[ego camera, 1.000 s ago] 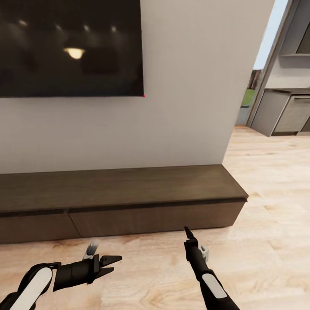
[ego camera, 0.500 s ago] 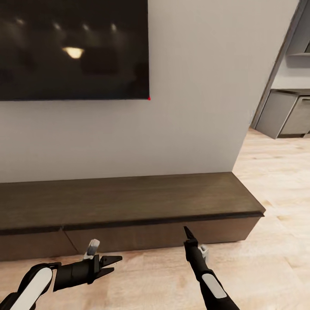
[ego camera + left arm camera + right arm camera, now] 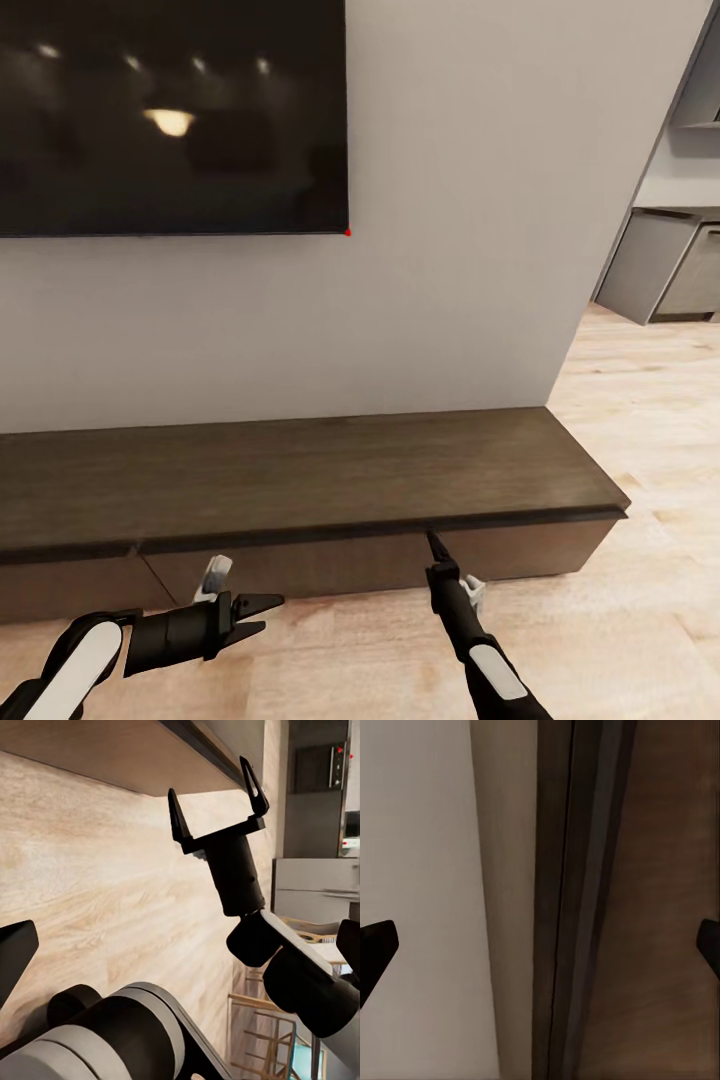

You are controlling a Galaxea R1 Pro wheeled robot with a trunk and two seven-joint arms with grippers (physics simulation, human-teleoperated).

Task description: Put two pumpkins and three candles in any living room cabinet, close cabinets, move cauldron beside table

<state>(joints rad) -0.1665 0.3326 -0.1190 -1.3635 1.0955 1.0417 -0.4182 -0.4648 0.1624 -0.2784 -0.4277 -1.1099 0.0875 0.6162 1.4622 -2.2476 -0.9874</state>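
Long dark cabinet (image 3: 300, 480) lying just ahead of both sets of fingers, drawers shut, left fingers (image 3: 262, 612) and right fingers (image 3: 217, 808) spreading wide, empty, over bare floor (image 3: 640, 620), right tips nearing the cabinet's top edge

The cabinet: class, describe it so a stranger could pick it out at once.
Find the big black screen on the pale wall. Directly beneath it, along the wood floor, runs the cabinet: long, low, dark brown, with flat handleless fronts, unlike the grey cupboards at far right.

No readable text, labels, brands, numbers or signs on any surface in view
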